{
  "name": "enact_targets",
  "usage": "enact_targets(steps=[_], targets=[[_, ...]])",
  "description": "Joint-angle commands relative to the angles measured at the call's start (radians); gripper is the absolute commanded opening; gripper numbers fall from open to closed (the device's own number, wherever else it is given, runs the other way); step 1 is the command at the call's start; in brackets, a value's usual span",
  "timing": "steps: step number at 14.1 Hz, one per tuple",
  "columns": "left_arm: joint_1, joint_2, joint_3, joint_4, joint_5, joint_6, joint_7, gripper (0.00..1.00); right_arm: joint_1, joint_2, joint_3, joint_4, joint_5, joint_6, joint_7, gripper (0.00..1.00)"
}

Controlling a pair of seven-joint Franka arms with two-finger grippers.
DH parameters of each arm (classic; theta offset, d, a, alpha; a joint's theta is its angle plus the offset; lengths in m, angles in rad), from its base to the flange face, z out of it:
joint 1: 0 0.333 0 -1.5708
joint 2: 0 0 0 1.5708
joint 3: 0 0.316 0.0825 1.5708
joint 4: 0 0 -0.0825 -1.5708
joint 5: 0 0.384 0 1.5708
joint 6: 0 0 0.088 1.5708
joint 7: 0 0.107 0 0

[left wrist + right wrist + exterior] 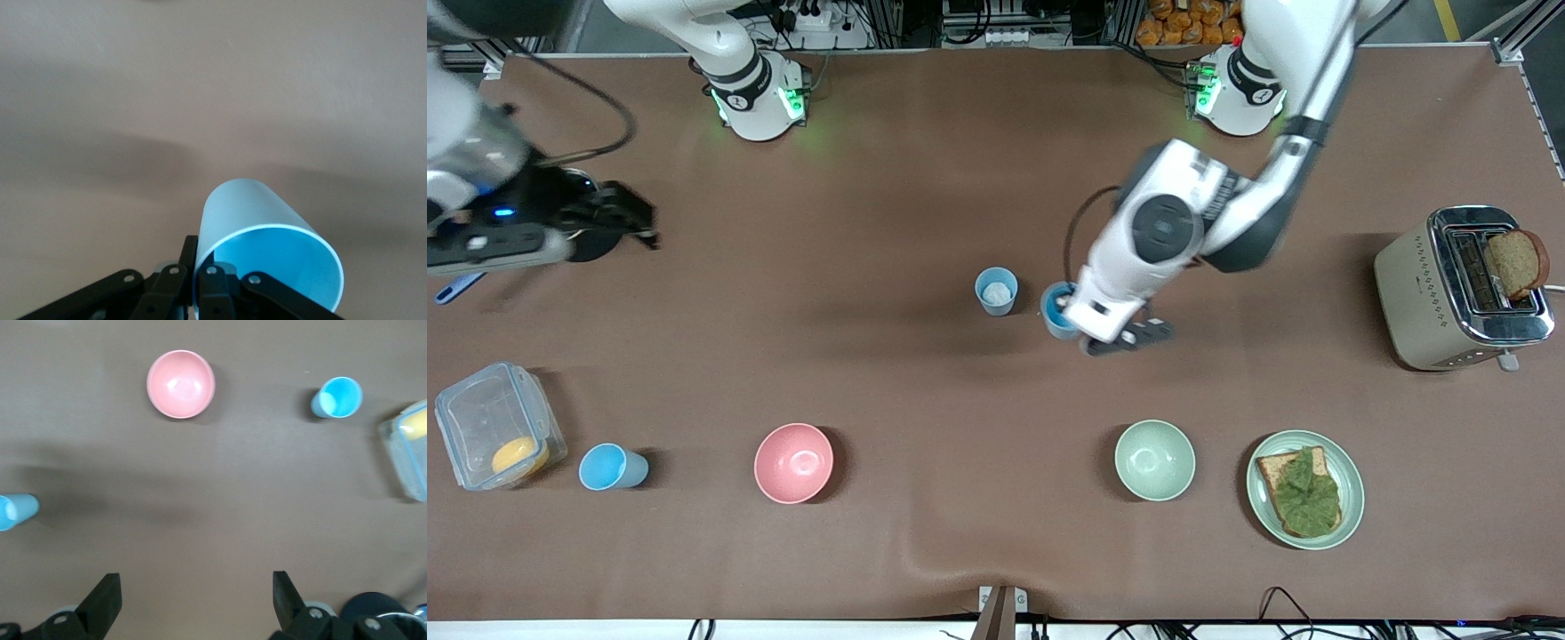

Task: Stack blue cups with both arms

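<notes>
Mid-worktop, my left pincer (1089, 333) has its fingers closed on the rim of one blue cup (1059, 310), one finger inside the wall and one outside, as the left wrist view shows. That held cup (267, 260) hangs near a second blue cup (996, 291) standing upright, mouth up, toward the right arm's end; the two look apart, not yet nested. A third blue cup (612, 467) stands nearer the front camera, between the clear lidded container (494, 431) and the pink bowl (793, 462).

By my reading, no stacking is done: one cup is gripped, and the placing into its neighbour is left, along with the third cup.

My right pincer (193, 603) hangs wide open and empty over the right arm's end of the worktop (889, 178), with the pink bowl and third cup in its wrist view; that arm is moving.

The left arm's wrist covers most of the held cup from the front, but the cup is lifted off the worktop. The pale patch inside the standing cup could be glare or contents.
</notes>
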Motion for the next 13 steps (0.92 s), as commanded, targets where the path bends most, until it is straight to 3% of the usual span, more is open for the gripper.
enact_targets(steps=[1,5,12,13], targets=[[-0.087,0.058,0.011,0.033,-0.024,0.02,-0.08,0.0,-0.017,-0.035,-0.019,-0.031,0.02,0.004,-0.026,1.0],[-0.157,0.099,0.012,0.034,-0.024,0.063,-0.127,0.0,-0.025,-0.046,-0.028,-0.031,0.016,0.004,-0.026,1.0],[-0.167,0.104,0.011,0.034,-0.022,0.066,-0.125,0.0,-0.028,-0.038,-0.028,-0.031,0.016,0.003,-0.025,1.0],[-0.166,0.103,0.011,0.034,-0.025,0.066,-0.124,0.39,-0.028,-0.037,-0.028,-0.031,0.016,0.003,-0.025,1.0]])
